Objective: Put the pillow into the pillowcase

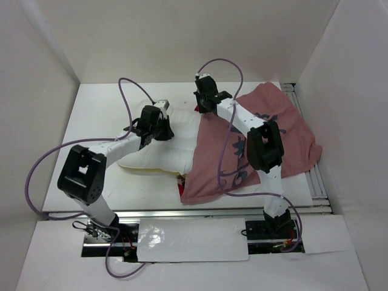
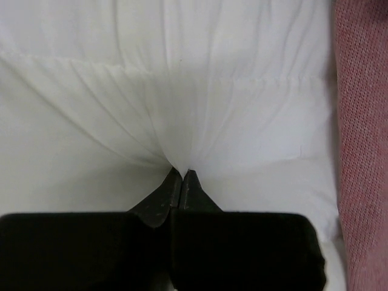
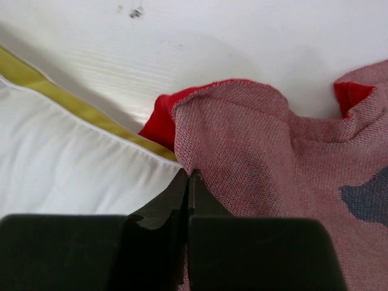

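Plainly, nothing readable is showing: the dark blue marks (image 1: 265,116) on the pillowcase (image 1: 273,136) are appearing only as loose shapes, and I cannot tell whether any of them is writing.

One pillowcase is lying on the right half of the table (image 1: 100,109), faded pink-red face upward. Its left edge is draping over the right side of the one white pillow (image 1: 163,150), which is resting at the middle of the table. A sliver of the bright red face (image 3: 159,118) is peeking out where the cloth is folding back. A pale yellow band (image 3: 66,97) is running along the pillow's seam, and it is also showing at the pillow's near edge in the top view.

Two arms are reaching in, each trailing one purple cable (image 1: 130,91). The left gripper (image 2: 182,173) is sitting on the pillow's upper surface, just left of the pillowcase edge. Its jaws are pressing together on a pinch of the white cover, and creases are fanning out from the tips. The right gripper (image 3: 188,176) is working at the far left corner of the pillowcase, right beside the pillow's yellow-banded edge. Its jaws are clamping the pink-red hem between them, with the pillow lying to its left and the cloth spreading away to its right.
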You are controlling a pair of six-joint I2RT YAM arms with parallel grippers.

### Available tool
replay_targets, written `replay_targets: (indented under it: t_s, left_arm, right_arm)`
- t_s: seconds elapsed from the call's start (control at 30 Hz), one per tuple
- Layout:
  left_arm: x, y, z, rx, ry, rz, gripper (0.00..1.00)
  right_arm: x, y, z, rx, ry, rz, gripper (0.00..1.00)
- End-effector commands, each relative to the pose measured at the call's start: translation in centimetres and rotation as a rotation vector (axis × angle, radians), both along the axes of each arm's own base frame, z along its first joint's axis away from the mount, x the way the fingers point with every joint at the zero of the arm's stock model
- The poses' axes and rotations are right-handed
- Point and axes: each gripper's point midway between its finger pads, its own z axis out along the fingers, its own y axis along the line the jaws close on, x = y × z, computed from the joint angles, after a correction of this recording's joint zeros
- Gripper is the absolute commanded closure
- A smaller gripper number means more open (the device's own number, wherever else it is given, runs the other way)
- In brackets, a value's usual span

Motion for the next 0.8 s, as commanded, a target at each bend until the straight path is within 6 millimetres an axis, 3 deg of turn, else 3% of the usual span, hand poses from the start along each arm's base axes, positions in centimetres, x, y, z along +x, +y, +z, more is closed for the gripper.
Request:
replay_targets:
  t_s: [0.0, 0.07, 0.17, 0.2, 0.27, 0.37, 0.5, 0.6, 0.7, 0.77]
  left_arm:
    - [-0.3, -2.0, 5.5, -0.096, -0.18, -0.132, 1.0]
    - [-0.7, -2.9, 8.6, -0.141, -0.276, -0.177, 1.0]
    - [-1.6, -3.2, 11.3, -0.175, -0.346, -0.218, 1.0]
    - [-2.0, -3.8, 12.2, -0.19, -0.37, -0.239, 1.0]
    - [-2.7, -4.4, 14.2, -0.228, -0.415, -0.272, 1.0]
    - [-3.9, -5.1, 18.4, -0.292, -0.516, -0.279, 1.0]
    - [-4.3, -4.8, 22.8, -0.337, -0.633, -0.198, 1.0]
    - [-3.8, -4.1, 23.4, -0.354, -0.673, -0.121, 1.0]
    - [-3.2, -3.6, 21.4, -0.365, -0.636, -0.041, 1.0]
    - [-3.2, -2.8, 18.3, -0.349, -0.604, 0.019, 1.0]
  right_arm:
    - [-0.7, 3.0, 8.3, 0.147, -0.144, 0.094, 1.0]
    - [-2.1, 4.9, 10.1, 0.212, -0.143, 0.184, 1.0]
    - [-4.5, 7.8, 12.1, 0.275, -0.143, 0.297, 1.0]
    - [-4.7, 8.1, 12.1, 0.285, -0.136, 0.315, 1.0]
    - [-7.1, 10.3, 13.0, 0.327, -0.109, 0.393, 1.0]
    - [-9.3, 12.2, 13.7, 0.371, -0.066, 0.434, 1.0]
    - [-12.5, 14.9, 14.4, 0.453, -0.001, 0.489, 1.0]
    - [-15.0, 17.0, 16.6, 0.556, 0.016, 0.571, 1.0]
    - [-16.6, 18.0, 18.9, 0.633, 0.024, 0.627, 1.0]
    - [-17.3, 18.3, 20.3, 0.675, 0.022, 0.656, 1.0]
